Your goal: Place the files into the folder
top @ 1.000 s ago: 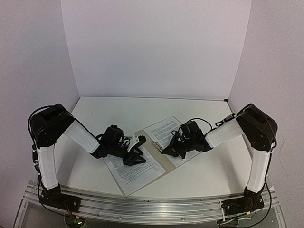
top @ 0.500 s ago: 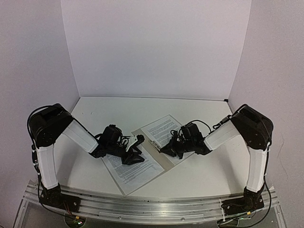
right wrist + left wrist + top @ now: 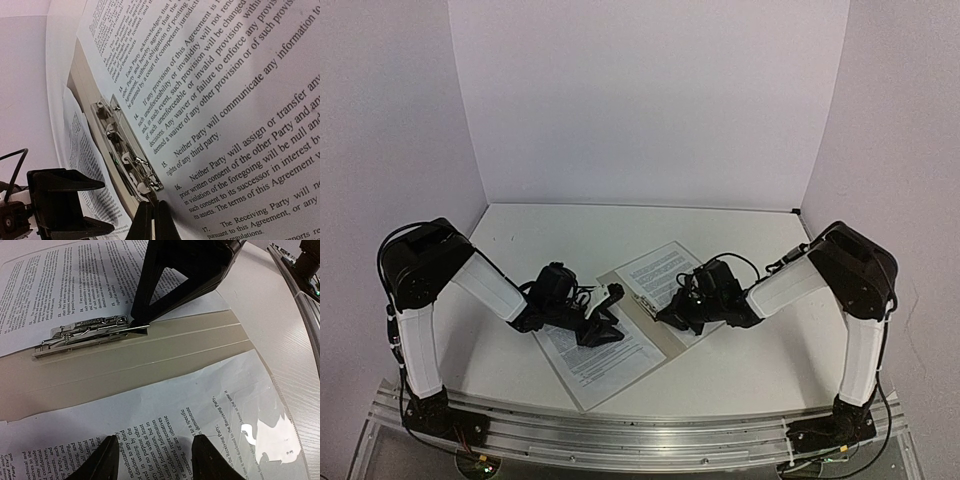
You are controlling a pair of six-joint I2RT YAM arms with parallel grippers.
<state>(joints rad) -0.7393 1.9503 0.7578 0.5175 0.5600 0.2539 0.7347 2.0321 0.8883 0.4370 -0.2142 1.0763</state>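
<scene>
The beige folder lies open on the table, with a printed white sheet on its near-left half and another on its far-right half. A metal clip sits on the folder's spine. My left gripper is open and empty, just above the near sheet. My right gripper is shut, its tips touching the near end of the clip beside the far sheet. In the top view the left gripper and right gripper face each other across the spine.
A clear plastic cover overlies the near sheet's right end. An aluminium rail runs along the table's near edge. White walls close in the back and both sides. The right gripper's fingers reach down over the far sheet.
</scene>
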